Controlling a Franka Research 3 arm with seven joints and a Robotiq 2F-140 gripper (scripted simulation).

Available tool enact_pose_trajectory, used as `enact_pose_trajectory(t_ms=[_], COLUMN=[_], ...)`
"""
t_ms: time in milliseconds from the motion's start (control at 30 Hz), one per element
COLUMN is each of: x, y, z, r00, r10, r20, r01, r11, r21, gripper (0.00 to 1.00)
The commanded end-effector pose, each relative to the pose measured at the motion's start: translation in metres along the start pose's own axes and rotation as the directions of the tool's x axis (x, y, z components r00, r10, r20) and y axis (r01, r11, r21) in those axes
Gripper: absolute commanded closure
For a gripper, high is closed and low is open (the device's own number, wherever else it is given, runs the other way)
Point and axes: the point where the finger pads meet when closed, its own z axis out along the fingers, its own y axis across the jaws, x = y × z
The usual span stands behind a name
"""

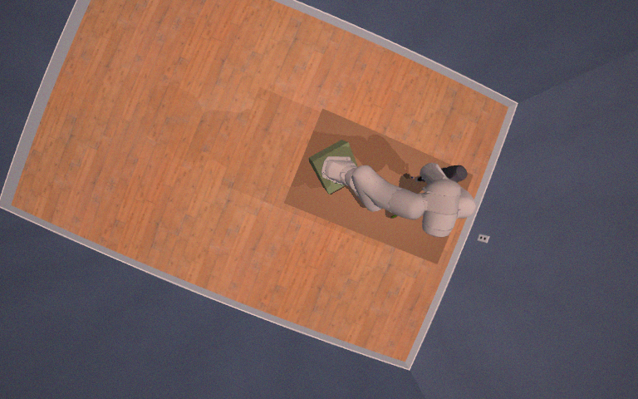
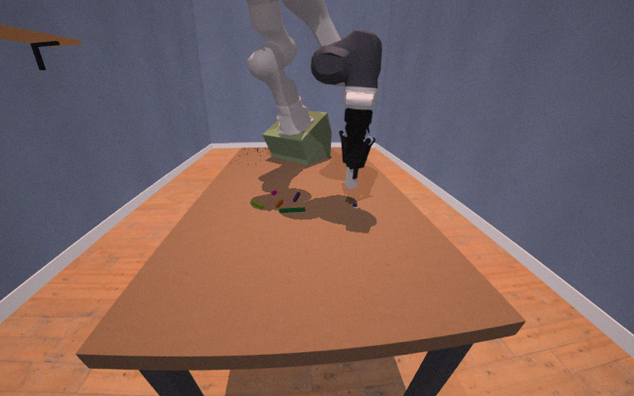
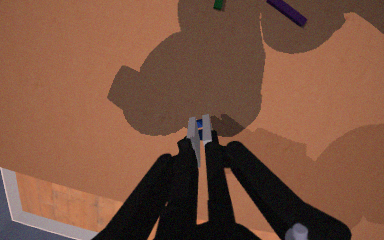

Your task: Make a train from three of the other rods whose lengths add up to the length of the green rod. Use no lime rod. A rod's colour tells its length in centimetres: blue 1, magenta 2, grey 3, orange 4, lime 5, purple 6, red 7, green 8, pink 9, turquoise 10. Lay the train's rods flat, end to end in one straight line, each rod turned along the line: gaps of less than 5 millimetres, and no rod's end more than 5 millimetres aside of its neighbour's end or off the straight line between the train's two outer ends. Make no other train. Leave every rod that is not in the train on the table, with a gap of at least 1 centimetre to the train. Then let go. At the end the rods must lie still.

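Green rectangular rod, exterior view: flat on the brown worktop, nearer its left edge than the claw. Wrist view: claw clenched on a small blue rod, above another blue cube-like rod, presumably to align them. Top view: claw near the worktop's upper long edge.Green rectangular rod (image 2: 291, 209) (image 3: 218, 4), exterior view: flat on the brown worktop (image 1: 357, 221) (image 2: 299, 289) (image 3: 60, 100), between its side edges. Wrist view: claw (image 1: 413, 178) (image 2: 351, 184) (image 3: 201, 125) clenched on a small dark-blue rod (image 3: 200, 134), above a blue cube-like rod (image 2: 354, 204) (image 3: 199, 123), presumably for alignment.
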Motion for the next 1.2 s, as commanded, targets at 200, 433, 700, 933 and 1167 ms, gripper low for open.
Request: enact_pose_trajectory(t_ms=[200,433,700,933,1167], x=[-0.002,-0.002,-0.002,-0.002,-0.002], y=[-0.007,-0.007,-0.007,-0.007,-0.007], z=[0.032,0.053,0.057,0.057,0.057], r00=[1.0,1.0,1.0,1.0,1.0], r10=[0.0,0.0,0.0,0.0,0.0], r20=[0.009,0.009,0.009,0.009,0.009], r01=[0.0,0.0,0.0,0.0,0.0], r11=[1.0,1.0,1.0,1.0,1.0], r21=[0.017,0.017,0.017,0.017,0.017], gripper=[0.97,0.97,0.97,0.97,0.97])
